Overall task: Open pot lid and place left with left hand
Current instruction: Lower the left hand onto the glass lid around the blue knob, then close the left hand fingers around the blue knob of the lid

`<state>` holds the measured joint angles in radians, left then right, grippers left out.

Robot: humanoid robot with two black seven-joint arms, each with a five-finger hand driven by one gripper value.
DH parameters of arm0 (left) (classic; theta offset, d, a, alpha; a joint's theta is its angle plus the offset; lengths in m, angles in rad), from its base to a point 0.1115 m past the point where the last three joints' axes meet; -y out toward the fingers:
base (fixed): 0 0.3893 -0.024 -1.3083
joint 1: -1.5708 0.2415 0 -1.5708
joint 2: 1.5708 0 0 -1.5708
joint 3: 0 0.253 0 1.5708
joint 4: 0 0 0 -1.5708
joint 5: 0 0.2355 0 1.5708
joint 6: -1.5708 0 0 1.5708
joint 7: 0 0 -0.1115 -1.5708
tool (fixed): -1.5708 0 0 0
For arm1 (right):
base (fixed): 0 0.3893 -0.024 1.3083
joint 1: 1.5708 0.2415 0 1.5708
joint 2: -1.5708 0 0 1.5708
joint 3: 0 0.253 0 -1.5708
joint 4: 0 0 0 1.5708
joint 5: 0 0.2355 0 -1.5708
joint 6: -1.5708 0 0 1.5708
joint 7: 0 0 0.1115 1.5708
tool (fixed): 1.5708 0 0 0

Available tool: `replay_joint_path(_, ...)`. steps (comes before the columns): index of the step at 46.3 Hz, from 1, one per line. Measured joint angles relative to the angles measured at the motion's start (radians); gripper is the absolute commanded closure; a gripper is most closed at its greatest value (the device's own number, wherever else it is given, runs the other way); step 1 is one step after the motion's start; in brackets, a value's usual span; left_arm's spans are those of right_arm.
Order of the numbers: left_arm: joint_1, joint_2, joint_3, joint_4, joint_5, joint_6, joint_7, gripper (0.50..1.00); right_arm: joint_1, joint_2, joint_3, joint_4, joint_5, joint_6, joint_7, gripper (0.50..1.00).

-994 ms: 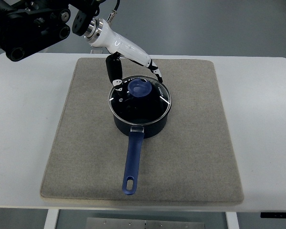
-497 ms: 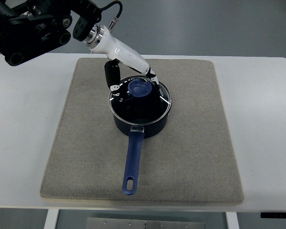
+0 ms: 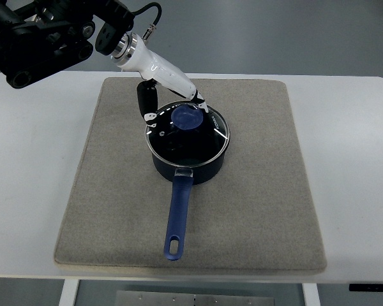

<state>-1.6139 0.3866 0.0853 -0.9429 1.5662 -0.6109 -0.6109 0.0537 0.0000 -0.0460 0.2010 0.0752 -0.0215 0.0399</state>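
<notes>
A dark blue pot [image 3: 190, 167] with a long blue handle [image 3: 178, 215] stands in the middle of the grey mat [image 3: 255, 191]. A glass lid [image 3: 204, 140] with a round blue knob [image 3: 187, 118] lies on it. My left hand [image 3: 173, 109] reaches in from the upper left and sits over the far side of the lid. Its black thumb [image 3: 146, 104] presses down at the lid's left rim. The other fingertips [image 3: 203, 103] curl round the knob's far right side. The hand is closed about the knob. The right arm is out of view.
The mat lies on a white table [image 3: 32, 166]. Bare mat stretches left of the pot around [image 3: 108, 172]. My left arm's black links [image 3: 38, 38] hang over the table's far left corner.
My left hand has shifted slightly left and down over the lid, and the thumb has moved out to the lid's left rim. The knob looks unchanged. The pot has stayed put.
</notes>
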Motion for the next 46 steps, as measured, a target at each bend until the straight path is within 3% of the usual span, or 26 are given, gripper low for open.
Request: replay_joint_path(46,0.004,0.001,-0.011,-0.002,0.038,0.003,0.000,0.529,0.000,0.000,0.000,0.000,0.000,0.000,0.000,0.585)
